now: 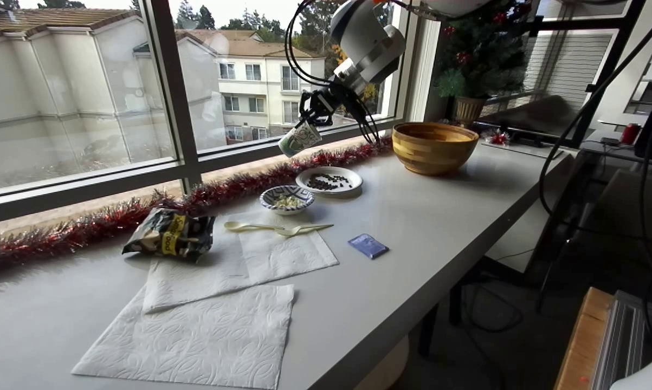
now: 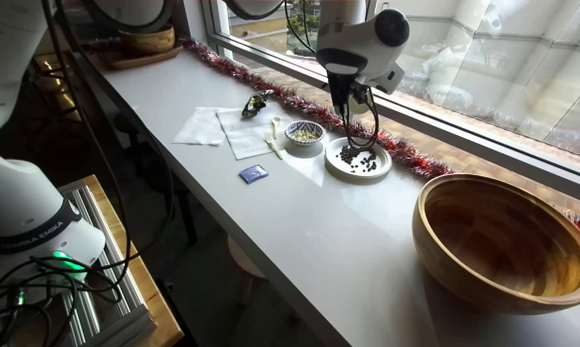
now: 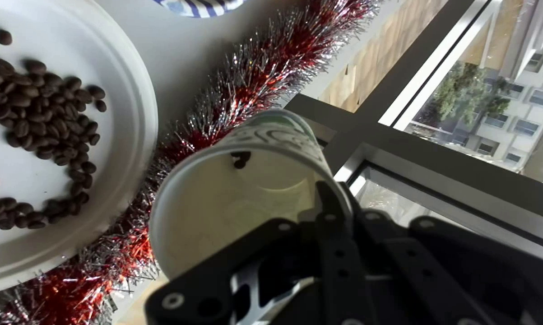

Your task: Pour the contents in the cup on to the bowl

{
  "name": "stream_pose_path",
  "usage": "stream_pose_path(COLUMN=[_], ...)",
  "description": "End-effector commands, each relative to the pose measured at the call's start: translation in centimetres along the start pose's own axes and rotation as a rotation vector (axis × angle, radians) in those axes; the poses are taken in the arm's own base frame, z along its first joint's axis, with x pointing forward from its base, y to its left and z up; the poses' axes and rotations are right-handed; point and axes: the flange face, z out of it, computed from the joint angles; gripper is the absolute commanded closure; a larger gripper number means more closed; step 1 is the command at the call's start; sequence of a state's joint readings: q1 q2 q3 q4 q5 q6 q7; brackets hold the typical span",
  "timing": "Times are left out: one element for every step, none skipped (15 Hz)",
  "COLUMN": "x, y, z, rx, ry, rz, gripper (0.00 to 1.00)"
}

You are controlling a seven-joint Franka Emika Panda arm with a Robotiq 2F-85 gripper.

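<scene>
The cup (image 1: pixel 299 139) hangs tilted in the air near the white plate (image 1: pixel 354 184), off the surface (image 1: pixel 423 211); wooden bowl (image 1: pixel 431 157) well apart. The jaws are clamped on the cup wall at the rim, one side inside. Looks like paper: expect light, thin, easily crushed (near empty too, just a couple of dark bits (image 3: pixel 240 160) showing). Rim is likely the best hold; squeeze lightly, or it may buckle.
</scene>
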State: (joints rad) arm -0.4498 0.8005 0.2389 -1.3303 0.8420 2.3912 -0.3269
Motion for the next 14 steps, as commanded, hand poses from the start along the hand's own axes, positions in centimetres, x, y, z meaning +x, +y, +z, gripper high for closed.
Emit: stream_pose_path(x=[1.6,1.8,2.0,2.1,2.3,2.4,2.5,2.5,2.6,2.7,2.8,2.9,3.0,3.0], y=[1.9,2.5,3.1,3.8,4.2,4.8,5.3,5.7,6.2,6.6,7.0,7.4,7.8,8.3], z=[0.4,0.4,0.1,-0.1,-0.3,-0.4,-0.4,-0.5,-0.3,-0.1,0.0,0.3,0.6,0.9], rx=[0.191,0.234,0.276,0.320,0.364,0.407,0.441,0.476,0.505,0.531,0.553,0.577,0.597,0.613], ry=[-0.042,-0.056,-0.074,-0.089,-0.100,-0.111,-0.121,-0.130,-0.136,-0.137,-0.132,-0.129,-0.124,-0.117], rz=[0.005,0.008,0.021,0.029,0.041,0.055,0.071,0.084,0.100,0.115,0.131,0.144,0.161,0.178], gripper=[0.99,0.99,0.99,0.99,0.99,0.99,0.99,0.99,0.99,0.99,0.99,0.99,0.99,0.99])
